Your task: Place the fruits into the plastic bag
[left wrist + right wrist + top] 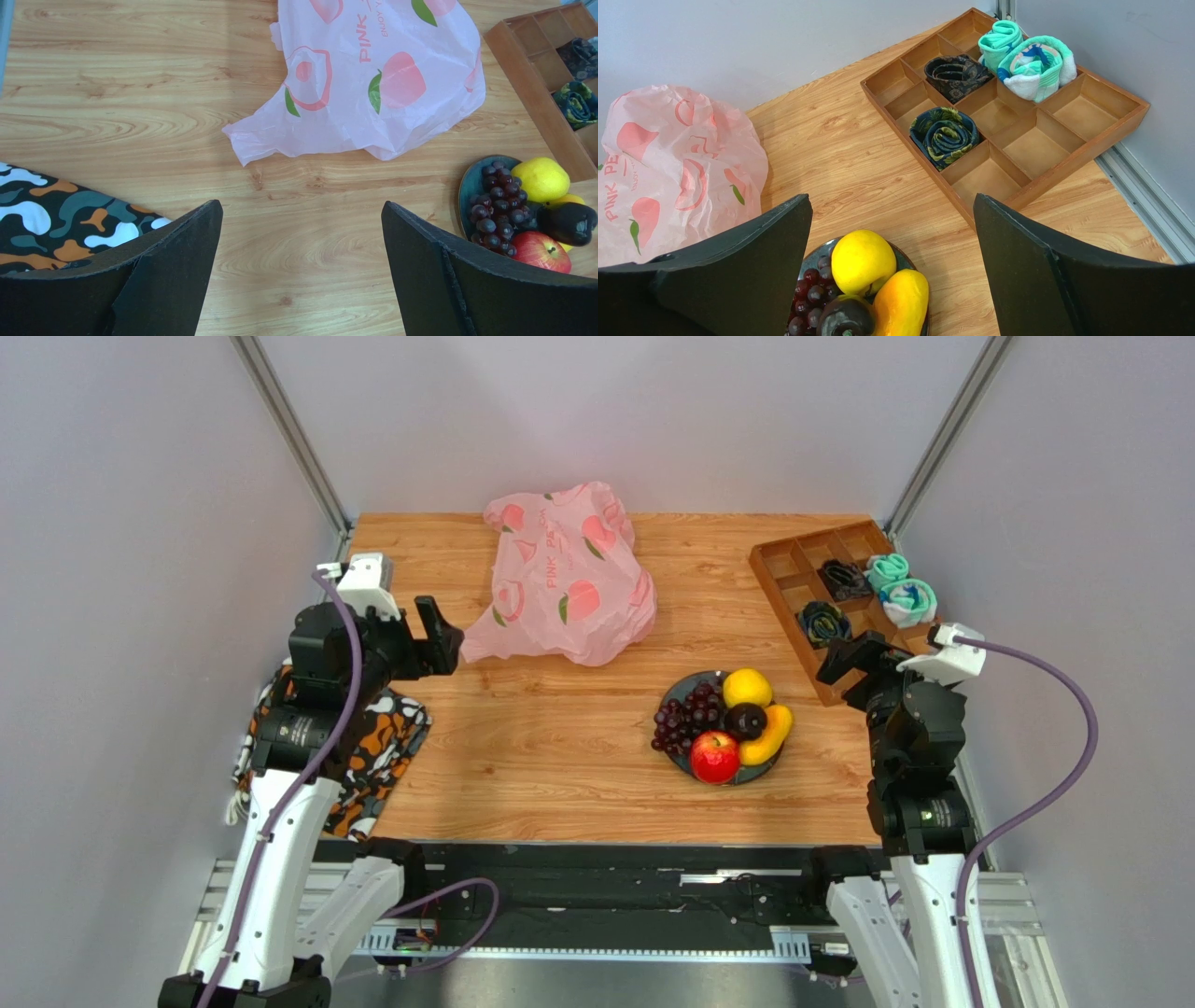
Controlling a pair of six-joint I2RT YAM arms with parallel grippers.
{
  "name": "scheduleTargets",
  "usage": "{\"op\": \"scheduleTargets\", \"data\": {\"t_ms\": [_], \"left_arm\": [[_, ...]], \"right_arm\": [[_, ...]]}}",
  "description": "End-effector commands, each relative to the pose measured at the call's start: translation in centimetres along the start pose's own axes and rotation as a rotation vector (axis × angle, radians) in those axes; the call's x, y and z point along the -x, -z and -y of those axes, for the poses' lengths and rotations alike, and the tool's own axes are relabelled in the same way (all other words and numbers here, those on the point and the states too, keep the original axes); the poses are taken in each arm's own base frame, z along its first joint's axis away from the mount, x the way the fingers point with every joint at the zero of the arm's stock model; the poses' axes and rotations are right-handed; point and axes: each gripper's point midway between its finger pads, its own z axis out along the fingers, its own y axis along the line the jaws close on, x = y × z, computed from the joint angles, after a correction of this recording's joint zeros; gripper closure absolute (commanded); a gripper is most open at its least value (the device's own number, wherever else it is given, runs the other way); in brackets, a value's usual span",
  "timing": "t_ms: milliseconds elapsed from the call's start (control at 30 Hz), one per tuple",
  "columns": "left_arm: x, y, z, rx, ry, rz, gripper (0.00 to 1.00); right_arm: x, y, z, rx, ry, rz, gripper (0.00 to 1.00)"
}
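The fruits sit together on a dark plate (pixel 678 696): red apple (pixel 714 755), yellow citrus (pixel 746 688), yellow mango (pixel 770 735), dark plum-like ball (pixel 744 720) and purple grapes (pixel 687 717). The pink plastic bag (pixel 568 574) lies crumpled behind the plate, toward the back of the table. My left gripper (pixel 438 633) is open and empty, left of the bag; the bag (pixel 372 77) and plate show ahead in the left wrist view. My right gripper (pixel 847 660) is open and empty, right of the plate; the citrus (pixel 863 261) and mango (pixel 901 304) lie between its fingers in the right wrist view.
A wooden divided tray (pixel 788 580) at the back right holds teal and black coiled bundles (pixel 898 587). An orange-black patterned cloth (pixel 376 742) lies at the left table edge. Grey walls close in on three sides.
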Motion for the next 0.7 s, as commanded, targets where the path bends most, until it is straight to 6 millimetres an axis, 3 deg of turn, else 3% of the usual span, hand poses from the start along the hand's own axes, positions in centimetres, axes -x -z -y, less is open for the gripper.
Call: {"op": "scheduleTargets", "data": {"t_ms": [0, 400, 567, 667], "left_arm": [[0.9, -0.1, 0.1, -0.011, -0.019, 0.031, 0.07], [0.5, -1.8, 1.5, -0.093, -0.017, -0.033, 0.01], [3.0, -2.9, 2.2, -0.113, -0.045, -0.017, 0.01], [5.2, -5.3, 0.7, -0.032, -0.060, -0.035, 0.01]], "right_arm": [[2.0, 0.4, -0.8, 0.035, -0.010, 0.057, 0.10], [2.6, 0.8, -1.6, 0.080, -0.003, 0.078, 0.10], [2.5, 0.8, -3.0, 0.148, -0.005, 0.055, 0.16], [1.9, 0.4, -4.8, 0.234, -0.021, 0.010, 0.21]]}}
